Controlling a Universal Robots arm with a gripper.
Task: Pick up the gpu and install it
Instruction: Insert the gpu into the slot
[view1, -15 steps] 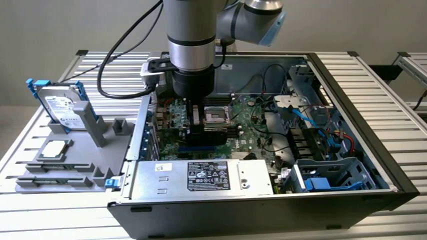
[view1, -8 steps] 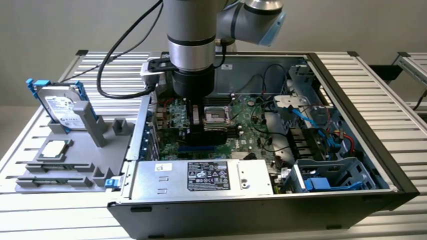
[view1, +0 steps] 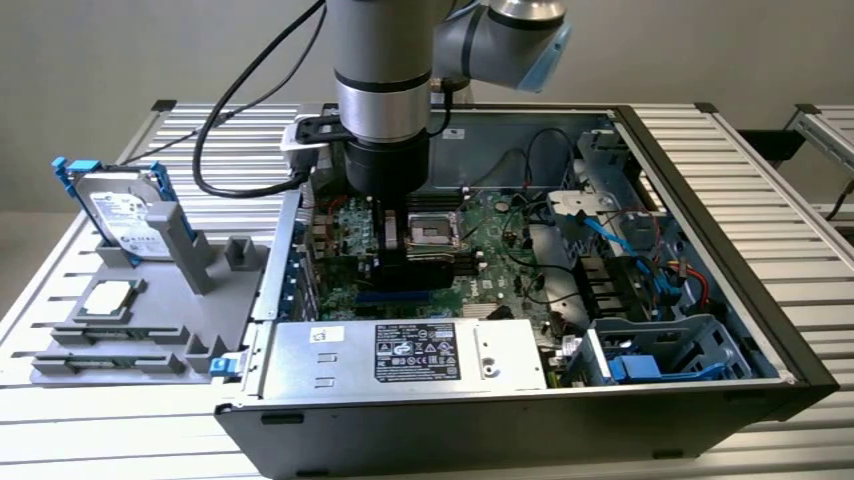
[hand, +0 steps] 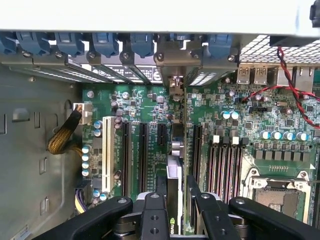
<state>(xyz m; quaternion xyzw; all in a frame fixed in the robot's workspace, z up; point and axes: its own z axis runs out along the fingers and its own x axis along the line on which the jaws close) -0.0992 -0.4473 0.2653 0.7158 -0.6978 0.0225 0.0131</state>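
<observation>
Jaws clamped on the gpu (hand: 173, 170) (view1: 424, 262), inside the open PC case (view1: 741, 270), just over the motherboard (hand: 140, 107) slot area. Card stands on edge, long axis along the slots, bracket end pointing at the case's rear wall with the blue clips (hand: 105, 42). Can't tell if it's seated.

Matt black hand (hand: 178, 202), glossy-edged gpu (hand: 173, 170), dull grey metal case (hand: 30, 165).
</observation>
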